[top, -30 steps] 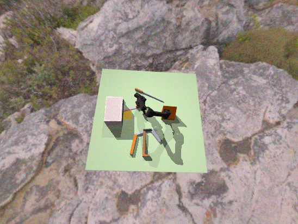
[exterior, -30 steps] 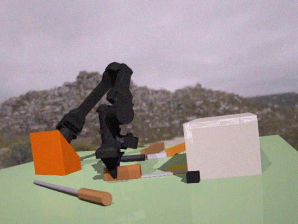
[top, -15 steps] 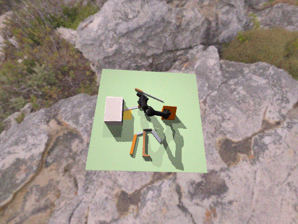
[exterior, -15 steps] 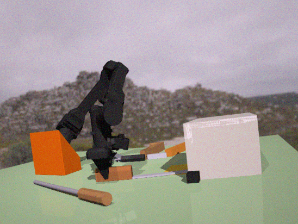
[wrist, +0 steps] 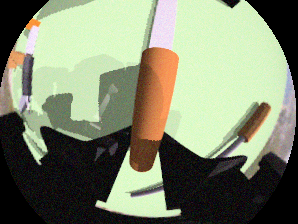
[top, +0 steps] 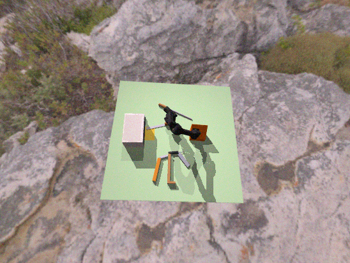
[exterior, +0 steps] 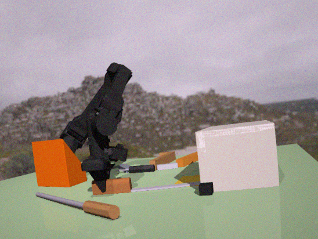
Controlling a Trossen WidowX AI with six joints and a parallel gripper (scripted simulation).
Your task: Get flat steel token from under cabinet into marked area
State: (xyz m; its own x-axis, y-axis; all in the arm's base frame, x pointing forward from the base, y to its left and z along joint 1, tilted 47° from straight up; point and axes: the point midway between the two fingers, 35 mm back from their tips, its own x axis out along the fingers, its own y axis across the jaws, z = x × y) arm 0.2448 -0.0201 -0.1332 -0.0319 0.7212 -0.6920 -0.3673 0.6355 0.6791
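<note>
The pale cabinet (top: 134, 127) (exterior: 238, 156) stands on the green table. The yellow marked area (top: 151, 136) (exterior: 187, 179) lies in front of it. My gripper (top: 167, 123) (exterior: 102, 187) (wrist: 147, 131) is shut on the orange-brown handle (exterior: 120, 185) (wrist: 156, 95) of a tool, low over the table. The tool's thin grey shaft (top: 156, 126) (exterior: 162, 187) (wrist: 164, 25) points at the cabinet and crosses the marked area's edge. Its far end is hidden at the cabinet's front corner, so I cannot tell whether it is beneath. The steel token is not visible in any view.
A small black block (exterior: 206, 189) is by the cabinet's front corner. A rod with a wooden handle (top: 162, 105) (exterior: 101, 209) (wrist: 257, 121) lies beside my gripper. Other orange-handled tools (top: 156, 170) (exterior: 187, 159) lie on the opposite side. An orange wedge block (exterior: 50, 163) is by the arm's base.
</note>
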